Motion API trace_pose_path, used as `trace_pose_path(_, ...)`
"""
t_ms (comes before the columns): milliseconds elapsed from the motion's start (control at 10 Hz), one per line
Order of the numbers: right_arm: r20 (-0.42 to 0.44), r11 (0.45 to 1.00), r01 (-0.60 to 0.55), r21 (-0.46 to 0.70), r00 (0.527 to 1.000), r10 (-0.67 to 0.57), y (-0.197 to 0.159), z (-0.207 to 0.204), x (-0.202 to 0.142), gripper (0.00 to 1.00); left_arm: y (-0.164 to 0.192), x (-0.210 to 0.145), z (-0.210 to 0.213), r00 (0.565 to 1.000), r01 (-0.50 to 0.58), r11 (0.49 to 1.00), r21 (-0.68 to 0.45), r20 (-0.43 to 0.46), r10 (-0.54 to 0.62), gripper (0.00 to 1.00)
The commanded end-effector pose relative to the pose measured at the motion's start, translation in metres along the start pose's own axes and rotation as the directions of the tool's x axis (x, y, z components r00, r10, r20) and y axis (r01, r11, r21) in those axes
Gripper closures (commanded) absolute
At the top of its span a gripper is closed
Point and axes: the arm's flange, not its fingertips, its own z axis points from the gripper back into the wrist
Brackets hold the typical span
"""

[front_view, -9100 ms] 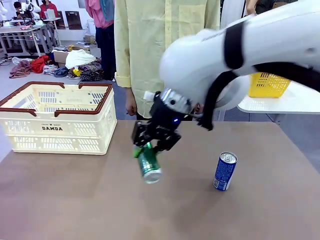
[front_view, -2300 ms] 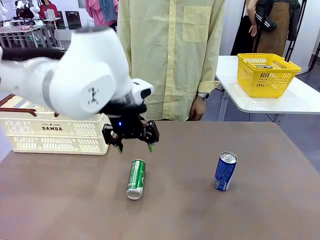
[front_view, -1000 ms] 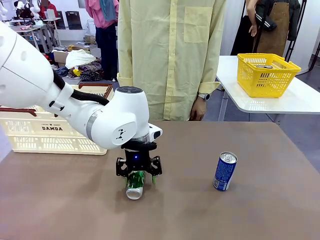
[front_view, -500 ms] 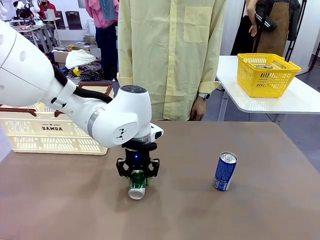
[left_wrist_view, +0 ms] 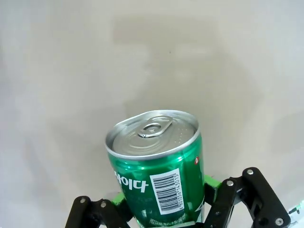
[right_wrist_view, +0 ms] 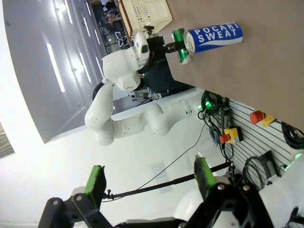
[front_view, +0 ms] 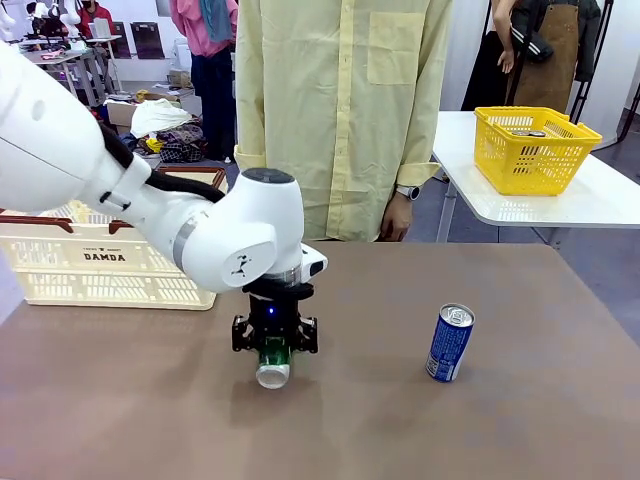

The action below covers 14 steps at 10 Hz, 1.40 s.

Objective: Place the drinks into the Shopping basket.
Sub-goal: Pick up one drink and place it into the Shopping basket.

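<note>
So the left gripper (front_view: pixel 274 342) is down at the table (front_view: pixel 520 420), a bit left of the middle, and its jaws are clamped on the green can (front_view: pixel 272 362). The can is lying on its side. Its long axis runs near to far, with the silver bottom facing the near edge and the top end pointing toward the person (front_view: pixel 340 110) on the far side. The fingers pinch it across the body from left and right, around the back half, so the bottom end sticks out on the near side. Can't really tell if it's resting on the table or just barely off it.

The left wrist view makes it clearer. There the can (left_wrist_view: pixel 156 175) sits between the green pads (left_wrist_view: pixel 210 184) with the pull tab and barcode facing the camera, and the gripper (left_wrist_view: pixel 164 202) is squeezed onto both sides.

The blue can (front_view: pixel 450 343) stands upright on the right side, silver top up, well apart from the green one. The wrist cam on the other arm shows it (right_wrist_view: pixel 216 34) reads POCARI SWEAT.

The basket (front_view: pixel 100 262) is at the far left, partly behind the left arm, and both cans are outside it.

The right gripper (right_wrist_view: pixel 148 183) has its jaws wide apart with nothing between them.
</note>
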Motion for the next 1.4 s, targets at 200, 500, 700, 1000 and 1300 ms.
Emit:
trace_pose_path(200,-0.007,1.000,0.016,0.003,1.000,-0.016,0.004,0.001,-0.002,0.00,0.023,-0.037,0.173,0.991,0.051,0.996,0.074,0.122,-0.060,1.00)
trace_pose_path(500,-0.007,1.000,0.016,0.003,1.000,-0.016,0.004,0.001,-0.002,0.00,0.024,-0.050,0.236,0.984,0.062,0.990,0.127,0.158,-0.082,1.00)
trace_pose_path(700,-0.007,1.000,0.016,0.003,1.000,-0.016,0.004,0.001,-0.002,0.00,0.026,-0.062,0.240,0.983,0.070,0.991,0.116,0.158,-0.088,1.00)
trace_pose_path(1000,-0.007,1.000,0.016,0.003,1.000,-0.016,0.004,0.001,-0.002,0.00,0.026,-0.062,0.240,0.983,0.070,0.991,0.116,0.158,-0.088,1.00)
trace_pose_path(1300,-0.007,1.000,0.016,0.003,1.000,-0.016,0.004,0.001,-0.002,0.00,0.042,-0.026,0.255,0.980,0.134,0.991,0.016,0.144,-0.135,1.00)
